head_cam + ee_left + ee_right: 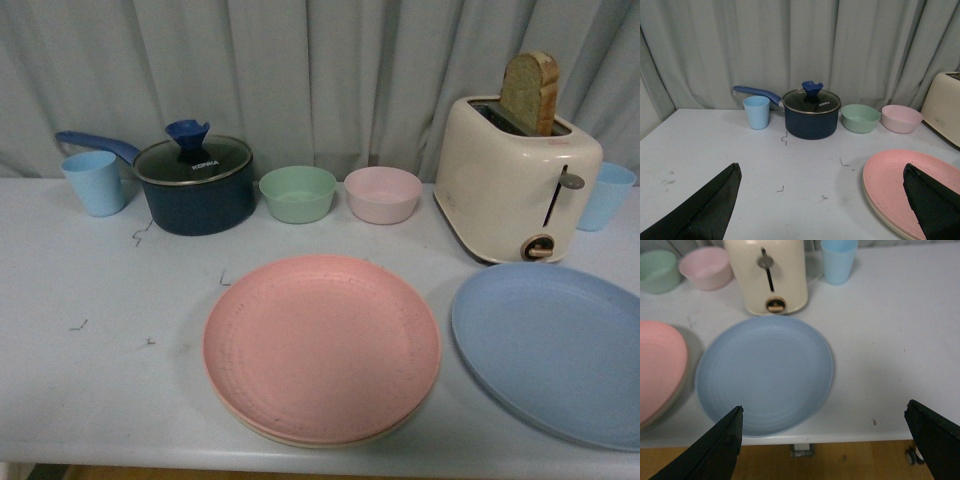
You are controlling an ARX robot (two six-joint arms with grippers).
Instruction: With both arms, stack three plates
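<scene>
left hand (pixel 820 167): released, dark fingers (pixel 705 210) spread wide with nothing in them, hovering over the table (pixel 715 145).
right hand (pixel 823 406): released as well, fingers (pixel 710 447) wide apart and holding nothing, hanging above the near table edge.
pink plate (pixel 320 345): lies flat on top of the cream plate, just beside my left hand; one of that hand's fingers hides part of its rim.
cream plate (pixel 300 438): under the pink one, only a thin rim shows at the near side.
blue plate (pixel 765 372): flat on the table by itself, just ahead of and below my right hand, closer to one finger than the other; a narrow strip of table separates it from the stacked pair.
pot (pixel 811 117): dark blue, glass lid on, well ahead of my left hand.
blue cup (pixel 757 112): upright, just beside the pot's handle.
green bowl (pixel 860 118) and pink bowl (pixel 901 118): side by side, beyond the pink plate from my left hand.
toaster (pixel 767 272): cream, past the blue plate's far rim from my right hand; i cannot tell if they touch. a bread slice (pixel 530 92) stands in its slot.
second blue cup (pixel 839 260): upright, just beside the toaster.
</scene>
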